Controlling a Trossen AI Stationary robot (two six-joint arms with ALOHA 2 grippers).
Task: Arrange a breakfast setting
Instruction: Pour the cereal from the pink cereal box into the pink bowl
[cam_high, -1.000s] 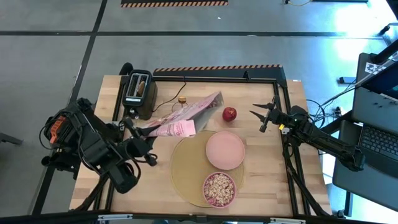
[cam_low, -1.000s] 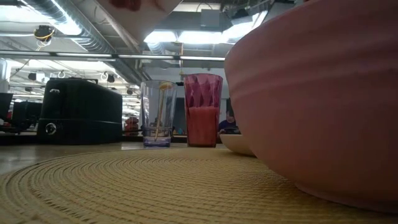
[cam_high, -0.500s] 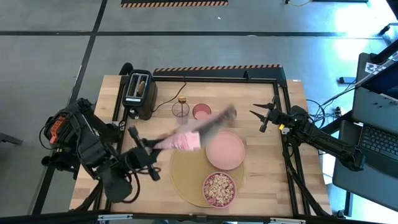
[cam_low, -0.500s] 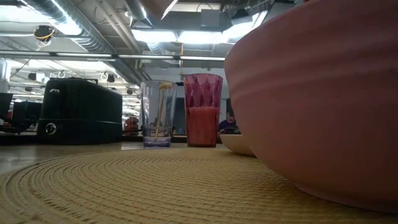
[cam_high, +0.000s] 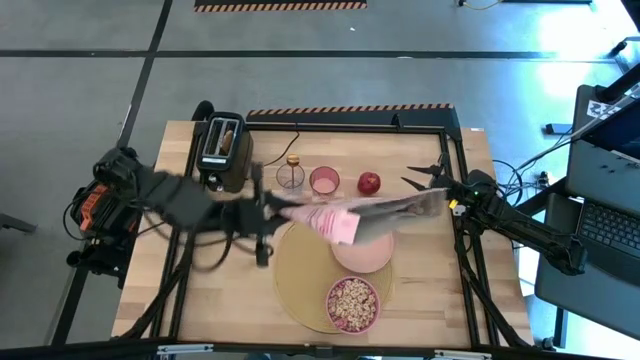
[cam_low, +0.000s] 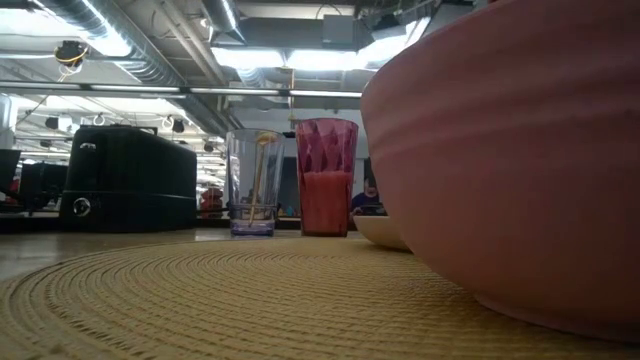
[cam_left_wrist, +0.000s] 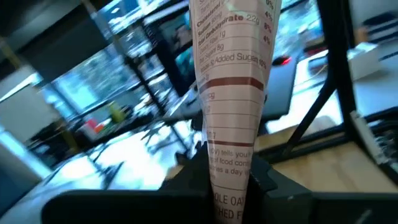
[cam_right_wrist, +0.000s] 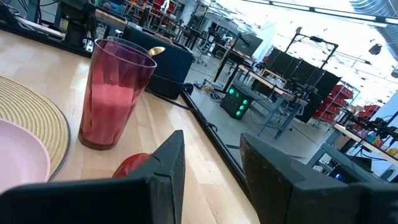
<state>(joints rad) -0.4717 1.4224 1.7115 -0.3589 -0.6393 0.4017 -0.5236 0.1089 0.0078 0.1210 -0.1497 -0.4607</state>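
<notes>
- The large round tan woven placemat (cam_high: 300, 275) lies on the near middle of the wooden counter (cam_high: 430, 290).
- A pale pink plate (cam_high: 365, 252) sits on the mat's far right part; the flattened pink-and-white cereal bag (cam_high: 345, 215) hangs over its far edge.
- The smaller deeper-pink bowl (cam_high: 352, 303), full of cereal, rests on the mat's near edge.
- A small red apple (cam_high: 369, 183) lies on bare wood beyond the plate, just right of a pink ribbed tumbler (cam_high: 324, 181) holding a pink drink.
- A clear glass (cam_high: 291, 177) with a gold spoon (cam_low: 262, 172) in it stands left of the tumbler.
- A black toaster (cam_high: 221, 146) at the far left has a brown toast slice (cam_high: 229, 134) in a slot.
- The left hand (cam_left_wrist: 230, 180) is clamped on the bag's end, holding it above the counter.
- The right hand (cam_high: 425, 183) hovers right of the apple, fingers (cam_right_wrist: 163, 163) apart and empty.
</notes>
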